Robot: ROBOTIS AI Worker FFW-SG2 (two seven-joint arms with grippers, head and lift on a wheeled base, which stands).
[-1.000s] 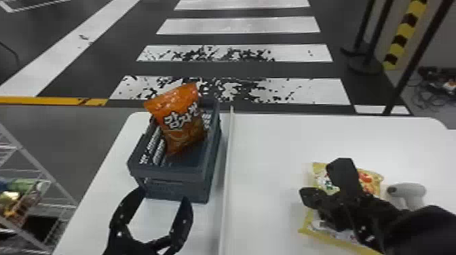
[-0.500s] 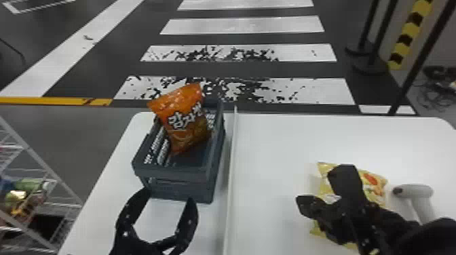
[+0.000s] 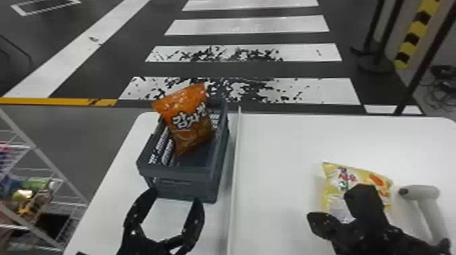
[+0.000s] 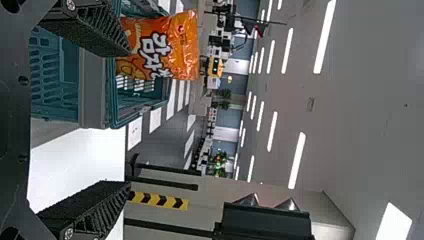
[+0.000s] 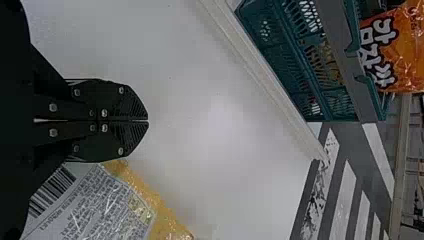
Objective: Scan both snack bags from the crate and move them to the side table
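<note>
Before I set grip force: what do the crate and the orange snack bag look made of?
Crate: likely rigid molded plastic, mostly matte; evenly slotted walls suggest it.
Orange snack bag: probably thin plastic film, glossy; bright highlights and creases show. Foil lining: can't tell.

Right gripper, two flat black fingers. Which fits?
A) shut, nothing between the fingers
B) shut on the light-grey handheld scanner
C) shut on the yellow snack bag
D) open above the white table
A: in the right wrist view the right gripper's two fingers meet along their inner faces with nothing between them, and the yellow snack bag lies outside their grip.
</note>
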